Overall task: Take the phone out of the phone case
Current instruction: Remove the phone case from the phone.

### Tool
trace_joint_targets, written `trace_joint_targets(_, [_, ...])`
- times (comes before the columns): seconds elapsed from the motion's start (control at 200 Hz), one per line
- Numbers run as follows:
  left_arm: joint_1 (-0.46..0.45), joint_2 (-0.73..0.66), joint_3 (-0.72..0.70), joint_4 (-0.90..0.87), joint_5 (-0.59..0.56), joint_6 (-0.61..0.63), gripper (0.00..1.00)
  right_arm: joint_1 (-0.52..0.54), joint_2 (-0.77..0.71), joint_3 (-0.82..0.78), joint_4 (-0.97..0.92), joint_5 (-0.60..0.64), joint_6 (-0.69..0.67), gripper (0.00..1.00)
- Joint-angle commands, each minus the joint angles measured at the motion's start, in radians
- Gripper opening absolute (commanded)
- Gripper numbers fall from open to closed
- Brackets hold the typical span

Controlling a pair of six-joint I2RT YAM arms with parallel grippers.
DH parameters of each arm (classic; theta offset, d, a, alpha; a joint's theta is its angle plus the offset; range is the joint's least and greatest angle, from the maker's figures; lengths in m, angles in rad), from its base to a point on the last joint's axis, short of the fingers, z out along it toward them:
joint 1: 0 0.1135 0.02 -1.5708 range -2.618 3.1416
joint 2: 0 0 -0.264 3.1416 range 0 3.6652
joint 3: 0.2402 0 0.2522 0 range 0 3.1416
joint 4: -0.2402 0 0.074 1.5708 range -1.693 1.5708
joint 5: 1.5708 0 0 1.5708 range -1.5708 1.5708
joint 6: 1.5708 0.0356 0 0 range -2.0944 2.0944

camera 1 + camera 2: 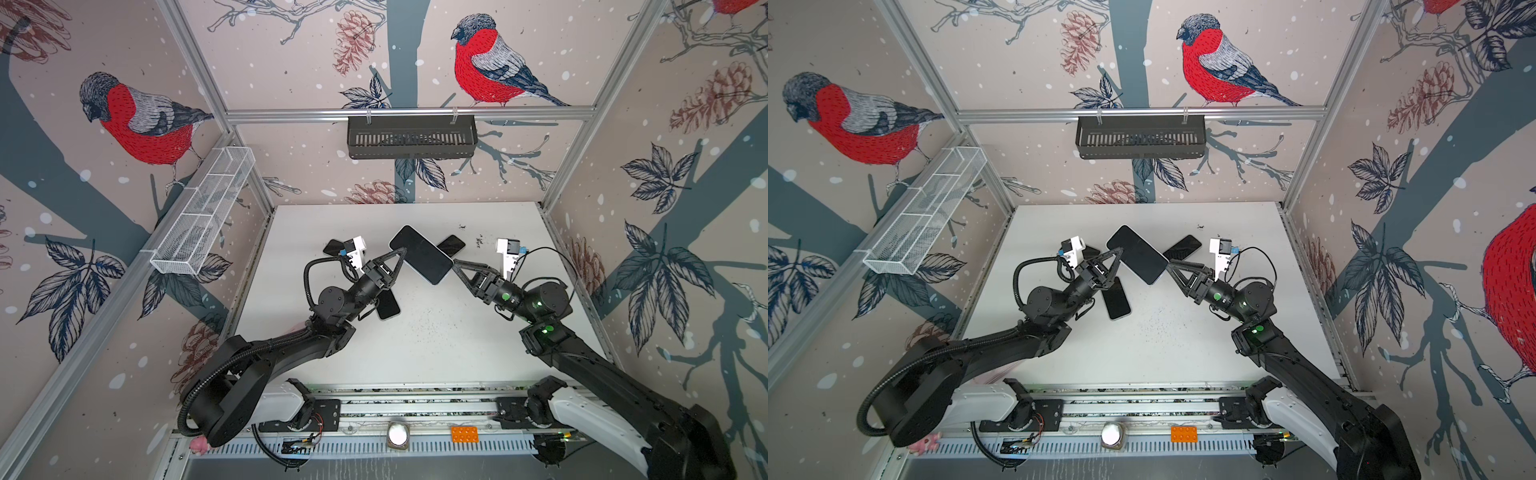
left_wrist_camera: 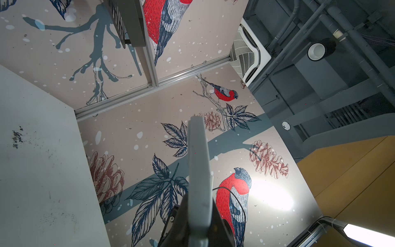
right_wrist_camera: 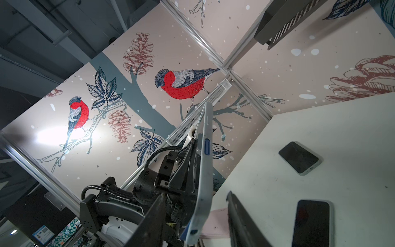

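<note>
Phone [image 1: 422, 254], long axis far-left to near-right, in clamped left hand [image 1: 400, 251]; right hand [image 1: 456, 262] apart.

4 phones [image 1: 420, 254], 2 robot arms [image 1: 286, 347], 2 wall baskets [image 1: 411, 143]

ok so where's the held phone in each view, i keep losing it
Top view: phone, dark slab tilted across mid-picture.
Top view: phone, same pose, slightly further left.
Left wrist: edge-on grey strip running across the leaf print.
Right wrist: edge-on pale strip with a blue side button.
Shared landmark: black basket on the back wall.
</note>
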Motion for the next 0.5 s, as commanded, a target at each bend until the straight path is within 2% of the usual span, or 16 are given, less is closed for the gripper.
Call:
trace_joint_targets(0.0, [0.001, -0.001, 0.007, 0.124, 0.015, 0.000, 0.00, -0.001, 0.008, 0.003, 0.072, -0.018, 0.019, 0.45])
trace_joint_targets(0.355, [0.000, 0.004, -0.003, 0.141, 0.015, 0.003, 0.00, -0.003, 0.020, 0.000, 0.098, -0.015, 0.044, 0.30])
trace_joint_targets(0.495, [0.000, 0.008, -0.004, 0.147, 0.017, 0.003, 0.00, -0.001, 0.021, 0.000, 0.103, -0.018, 0.049, 0.29])
